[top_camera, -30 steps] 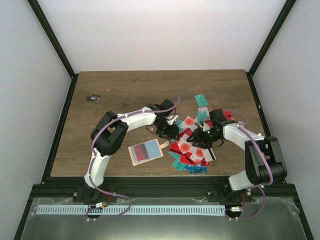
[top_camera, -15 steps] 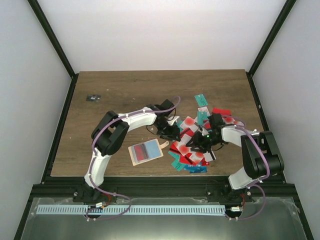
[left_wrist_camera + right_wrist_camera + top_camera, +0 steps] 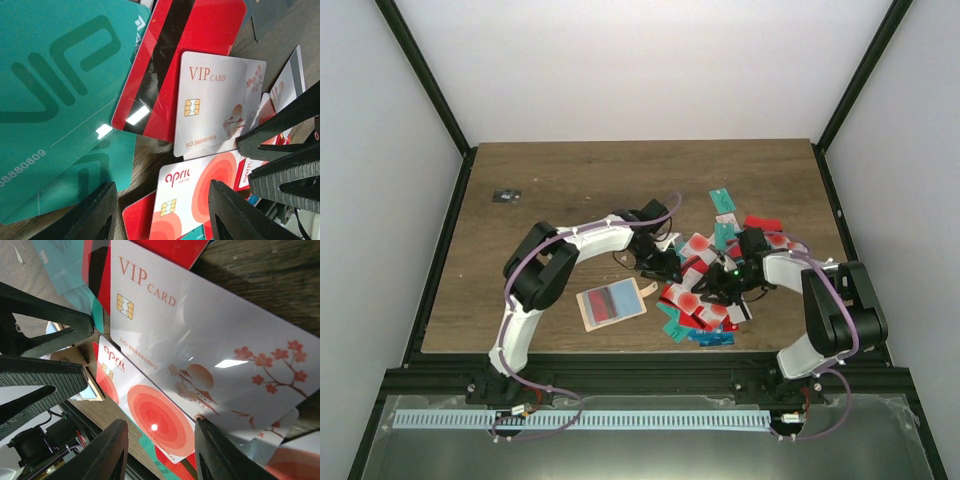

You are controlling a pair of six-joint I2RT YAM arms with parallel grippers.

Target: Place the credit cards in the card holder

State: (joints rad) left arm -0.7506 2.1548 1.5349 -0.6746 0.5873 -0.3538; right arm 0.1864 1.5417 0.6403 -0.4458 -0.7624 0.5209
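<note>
Plastic, thin, glossy and round-cornered, makes up the credit cards [image 3: 687, 298], which are heaped in an overlapping fan on the right half of the dark wood-grain table [image 3: 560, 175]. The left wrist view shows teal cards [image 3: 55, 85] with large tone-on-tone VIP lettering and a red card [image 3: 200, 35] crossed by a shiny black stripe. Beside them lie a white VIP card [image 3: 220, 105] with a gold chip and blossom print, and a white card with a red circle [image 3: 187, 175].

The card holder [image 3: 587, 307], a beige-tan rectangle, lies open and flat just left of the heap, toward the table's near edge. Red and light blue bands show on its upturned inside. Its long axis runs left to right, tilted so the right end sits slightly farther from the arm bases. Its small snap tab [image 3: 648, 289] juts from the far right corner toward the cards.

The left gripper [image 3: 665, 266] hangs low over the heap's left edge, its matte black fingers spread with nothing pinched and cards lying flat under the gap. The right gripper [image 3: 713, 287] faces it from the right, close by. Its fingers are likewise parted above the blossom card and the red-circle card, and no card is seen between them.

A small dark flat object [image 3: 506, 195] lies well apart at the far left.
</note>
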